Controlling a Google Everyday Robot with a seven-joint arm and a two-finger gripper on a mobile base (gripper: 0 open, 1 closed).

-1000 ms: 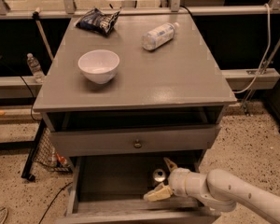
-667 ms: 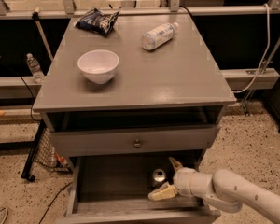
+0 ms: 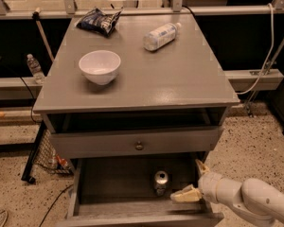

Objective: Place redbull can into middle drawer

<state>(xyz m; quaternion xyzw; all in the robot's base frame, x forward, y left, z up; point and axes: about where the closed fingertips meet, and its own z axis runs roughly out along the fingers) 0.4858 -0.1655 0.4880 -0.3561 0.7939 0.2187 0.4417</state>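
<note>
The redbull can [image 3: 161,180] stands upright on the plank floor of the pulled-out middle drawer [image 3: 113,183], right of its centre. My gripper [image 3: 193,181] is at the drawer's right side, just right of the can and apart from it. Its two tan fingers [image 3: 185,195] are spread open with nothing between them. The white arm reaches in from the lower right.
Above the open drawer is a shut grey drawer front with a small round knob [image 3: 139,145]. On the cabinet top are a white bowl [image 3: 100,66], a clear plastic bottle [image 3: 161,35] lying on its side and a dark snack bag [image 3: 100,20]. A wire basket [image 3: 49,157] stands at the left.
My gripper has drawn back to the right, away from the can. The can stays upright in the drawer, free of the fingers.
</note>
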